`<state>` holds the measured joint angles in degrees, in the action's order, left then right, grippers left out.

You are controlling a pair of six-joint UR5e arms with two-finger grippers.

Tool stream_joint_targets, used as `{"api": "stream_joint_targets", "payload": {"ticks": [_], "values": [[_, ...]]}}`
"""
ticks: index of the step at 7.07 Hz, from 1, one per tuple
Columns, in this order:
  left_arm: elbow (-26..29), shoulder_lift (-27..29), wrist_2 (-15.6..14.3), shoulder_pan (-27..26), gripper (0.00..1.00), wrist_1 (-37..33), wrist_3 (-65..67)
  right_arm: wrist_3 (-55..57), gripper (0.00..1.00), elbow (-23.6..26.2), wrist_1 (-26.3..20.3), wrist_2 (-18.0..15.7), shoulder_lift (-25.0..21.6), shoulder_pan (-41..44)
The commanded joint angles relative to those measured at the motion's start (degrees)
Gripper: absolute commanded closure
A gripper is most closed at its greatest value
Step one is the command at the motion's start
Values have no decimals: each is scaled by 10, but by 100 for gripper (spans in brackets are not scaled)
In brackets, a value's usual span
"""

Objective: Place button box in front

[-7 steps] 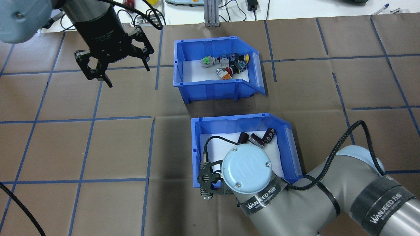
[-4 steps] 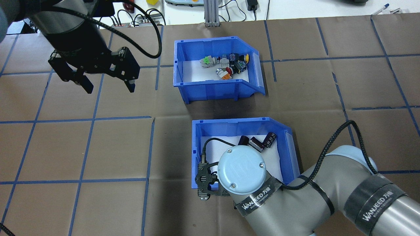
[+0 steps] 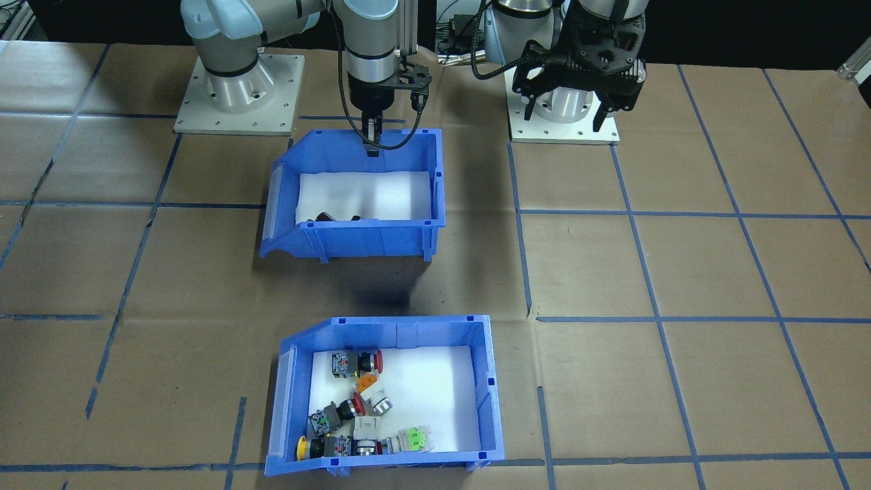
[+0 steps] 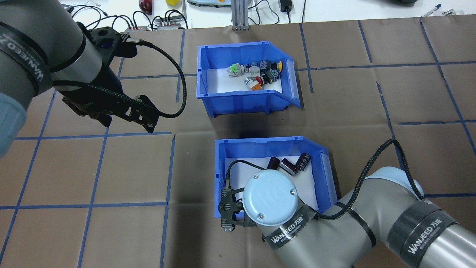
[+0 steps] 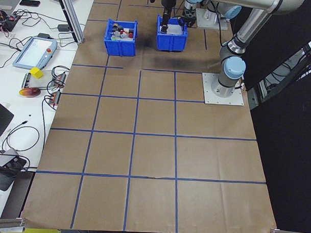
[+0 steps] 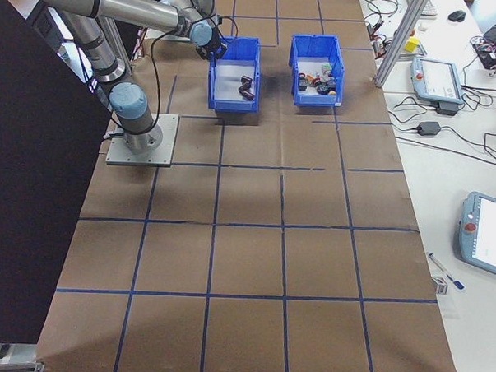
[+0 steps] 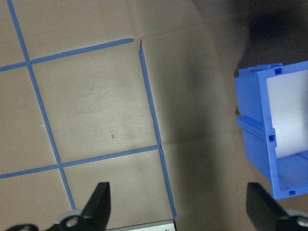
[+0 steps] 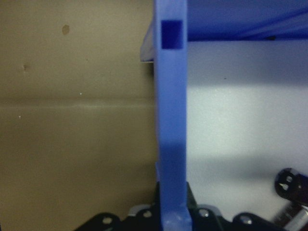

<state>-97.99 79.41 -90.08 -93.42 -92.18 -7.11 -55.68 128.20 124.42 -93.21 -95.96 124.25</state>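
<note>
In the overhead view, the right gripper (image 4: 227, 214) is seen low in the middle, pinched shut on the near wall of the blue plastic bin of dark brown cylinders (image 4: 223, 175). This is judged to be the step of drawing that bin nearer, to be left there.

In the left of the frame, the left gripper (image 4: 124, 119) is held above the brown paper table (image 4: 111, 171), with its fingers spread wide and nothing between them.

Farthest, in the upper middle, sits the blue plastic button box with coloured push buttons (image 4: 202, 80), untouched. It must next be brought to the front, with a firm hold on 1 wall.

The pinch on the wall is shown close up only by the right wrist view. The 2 spread fingers (image 7: 100, 202) are shown by the left wrist view.
</note>
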Motion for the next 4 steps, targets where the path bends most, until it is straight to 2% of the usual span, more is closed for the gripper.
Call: {"api": "stream_joint_targets", "payload": {"ticks": [1, 2, 4], "values": [[-3, 5, -10, 2, 0, 13, 5, 1, 0, -5, -3, -6, -6, -1], [-4, 7, -43, 2, 0, 13, 3, 1, 0, -28, -19, -7, -10, -1], [-2, 9, -46, 2, 0, 14, 14, 1, 0, -122, -154, -7, -6, -15]]}}
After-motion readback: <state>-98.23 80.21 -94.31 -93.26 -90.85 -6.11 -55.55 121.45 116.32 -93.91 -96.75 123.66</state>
